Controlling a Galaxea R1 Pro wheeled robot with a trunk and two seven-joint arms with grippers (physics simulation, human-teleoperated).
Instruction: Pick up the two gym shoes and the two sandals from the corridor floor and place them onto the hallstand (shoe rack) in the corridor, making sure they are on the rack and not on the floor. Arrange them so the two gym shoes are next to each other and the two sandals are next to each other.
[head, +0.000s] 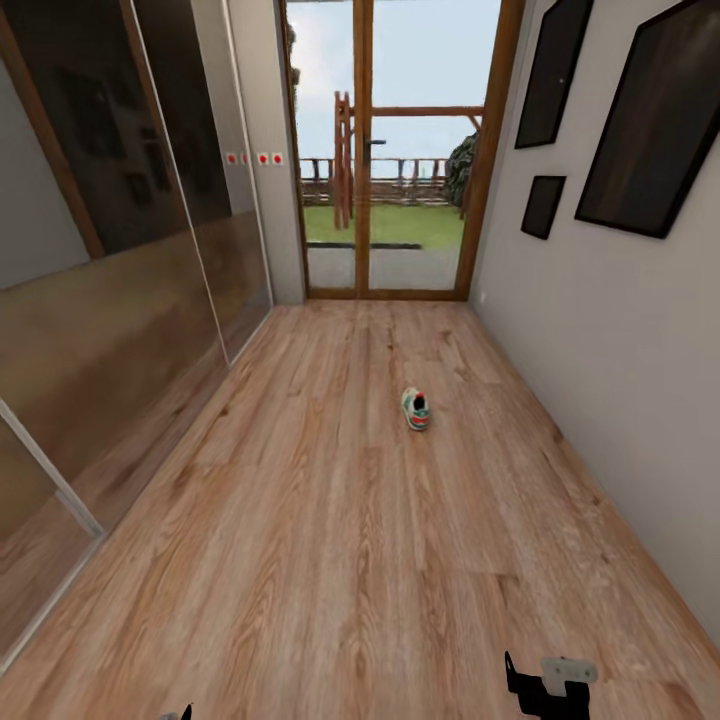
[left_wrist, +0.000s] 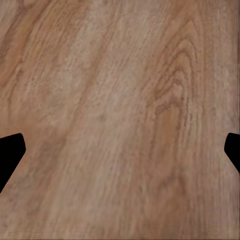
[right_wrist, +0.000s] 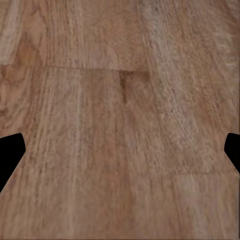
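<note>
Where the corridor floor runs toward the glass door, we see one gym shoe lying alone on the planks, roughly midway between us and that door and a little nearer the white wall than the mirrored sliding panels opposite. It rests flat on the wood, its orange and teal end turned our way, touching nothing else. Between us and the shoe the planks carry no other object, and the stretch from the shoe to the door looks equally open. Three dark framed pictures hang on the white wall, well above the shoe. Through the door we can make out grass, a wooden fence and a timber frame outside.

The right tool shows at the near edge of the head view, well short of the shoe, dark with a pale plate on top. In the right wrist view its fingertips stand far apart at the two sides, nothing between them, bare planks beyond. The left tool is spread just as wide in its own view, fingertips at the margins, holding nothing, hovering over wood grain. Whether either tool touches the floor we cannot tell.
</note>
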